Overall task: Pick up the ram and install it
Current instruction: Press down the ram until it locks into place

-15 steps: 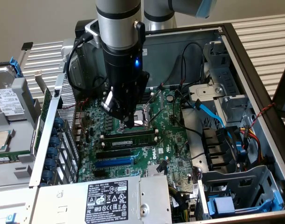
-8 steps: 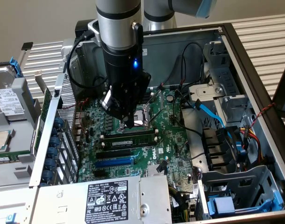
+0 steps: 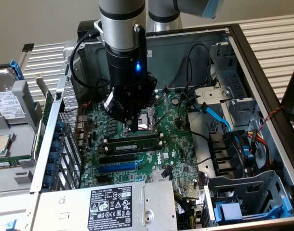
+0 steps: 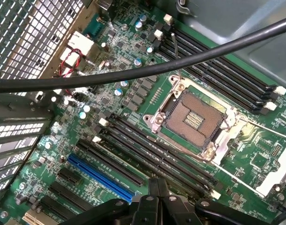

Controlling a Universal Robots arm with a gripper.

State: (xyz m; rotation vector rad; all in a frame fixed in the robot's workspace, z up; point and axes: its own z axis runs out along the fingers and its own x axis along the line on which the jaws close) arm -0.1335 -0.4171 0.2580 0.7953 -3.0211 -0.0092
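The ram, a long green stick with black chips, stands on edge in a black slot on the motherboard, just in front of the open CPU socket. My gripper hangs a little above the socket's front edge and the ram, apart from it. In the wrist view the gripper has its two black fingers pressed together with nothing between them, over the row of long black slots beside the CPU socket.
A blue slot lies beside the black ones. A black cable crosses the wrist view. The power supply lies in front of the board, a drive cage and a blue cable on the exterior view's right, a hard drive outside the case.
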